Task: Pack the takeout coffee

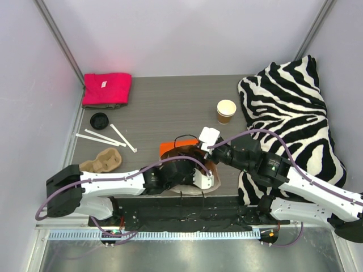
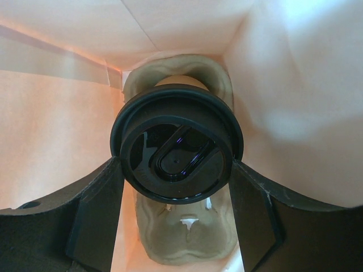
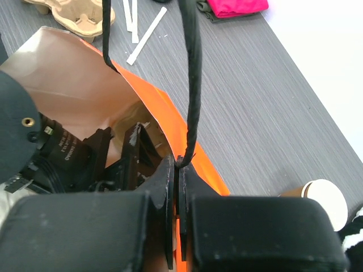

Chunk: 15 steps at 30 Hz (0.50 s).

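Observation:
The takeout coffee [image 2: 176,141], seen from above as a round black lid, stands inside the orange bag [image 1: 173,148] in the far pocket of a moulded cardboard tray [image 2: 181,243]. My left gripper [image 2: 176,170] reaches down into the bag, and its fingers grip the cup below the lid. In the top view the left wrist [image 1: 170,173] fills the bag's mouth and hides the cup. My right gripper [image 3: 178,164] is shut on the bag's black cord handle [image 3: 191,85] at the orange rim [image 3: 170,113] and holds the mouth open; it also shows in the top view [image 1: 205,152].
An open lidless paper cup [image 1: 226,110] stands at the back right beside a zebra cushion [image 1: 289,107]. A loose black lid [image 1: 99,120], white sticks [image 1: 105,137] and a second cardboard tray [image 1: 102,160] lie at the left. A pink cloth [image 1: 106,89] is at the back left.

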Available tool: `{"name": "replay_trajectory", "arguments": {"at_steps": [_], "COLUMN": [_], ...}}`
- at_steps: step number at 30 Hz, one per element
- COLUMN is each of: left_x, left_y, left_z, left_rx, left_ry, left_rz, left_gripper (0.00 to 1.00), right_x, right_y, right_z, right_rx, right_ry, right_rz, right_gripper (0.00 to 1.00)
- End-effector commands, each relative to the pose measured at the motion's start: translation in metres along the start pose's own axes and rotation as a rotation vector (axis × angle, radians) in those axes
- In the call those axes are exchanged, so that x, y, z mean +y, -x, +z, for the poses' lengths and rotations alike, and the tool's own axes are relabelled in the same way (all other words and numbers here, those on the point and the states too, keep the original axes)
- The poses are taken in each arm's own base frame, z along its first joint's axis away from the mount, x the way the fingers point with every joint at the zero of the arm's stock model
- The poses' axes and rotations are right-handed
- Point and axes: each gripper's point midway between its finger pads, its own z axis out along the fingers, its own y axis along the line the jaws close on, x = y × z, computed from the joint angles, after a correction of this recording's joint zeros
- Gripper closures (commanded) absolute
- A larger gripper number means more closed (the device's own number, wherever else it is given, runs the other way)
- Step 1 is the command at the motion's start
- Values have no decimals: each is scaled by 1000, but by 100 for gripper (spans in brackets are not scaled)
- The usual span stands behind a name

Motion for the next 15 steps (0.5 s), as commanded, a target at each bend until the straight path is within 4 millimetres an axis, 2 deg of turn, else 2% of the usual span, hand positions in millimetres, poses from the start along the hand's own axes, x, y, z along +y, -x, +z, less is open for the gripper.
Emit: {"name": "replay_trajectory", "arguments": {"at_steps": [1,8,15], "left_x": [12,19,9], "left_y": [9,13,2], "left_z": [4,-1,-1], "left_rx": [-7,42,107], "left_ry": [11,-17,-82], "left_rz": [-35,-34,2], "left_gripper": [80,80,78], "right_x": [-5,-1,-1], "right_y": [30,25,23], "right_z": [-7,-6,-3], "right_rx": [-114,-94,-79], "right_ry": [-18,-5,-10], "right_rz": [25,53,97], "right_gripper": [99,99,99]}}
